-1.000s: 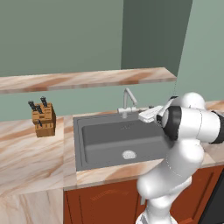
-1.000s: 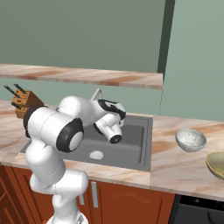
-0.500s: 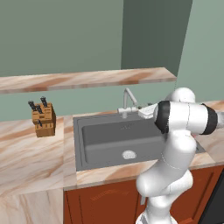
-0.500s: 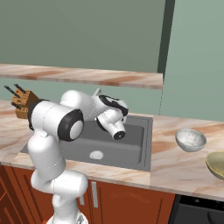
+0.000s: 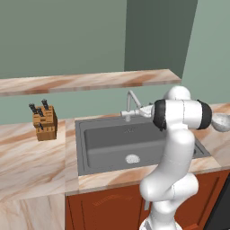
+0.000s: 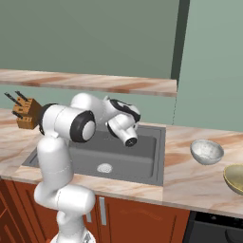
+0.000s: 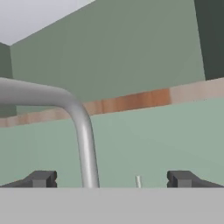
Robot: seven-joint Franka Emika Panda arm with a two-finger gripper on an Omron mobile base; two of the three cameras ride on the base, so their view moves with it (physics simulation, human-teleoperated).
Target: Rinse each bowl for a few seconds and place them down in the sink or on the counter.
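A pale grey bowl (image 6: 207,151) stands upright on the counter (image 6: 185,182) right of the sink (image 6: 140,159). An olive-gold bowl (image 6: 235,177) sits further right, cut off by the frame edge. In the left base view the grey bowl (image 5: 220,121) peeks out from behind the arm. My gripper (image 7: 111,179) is open, its fingertips (image 7: 41,178) far apart, and points at the back wall. The silver faucet (image 7: 84,135) rises between them, closer to the left tip. From the left base view the gripper (image 5: 138,111) hovers beside the faucet (image 5: 130,99) over the sink's (image 5: 108,143) back edge. Nothing is held.
A wooden knife block (image 5: 44,122) stands on the counter (image 5: 27,157) left of the sink. A narrow marbled shelf (image 5: 90,81) runs along the wall above the faucet. The round drain (image 5: 131,158) lies on the basin floor.
The elbow has swung outward and the hand has edged closer to the faucet. The jaws have stayed open and the bowls have not moved.
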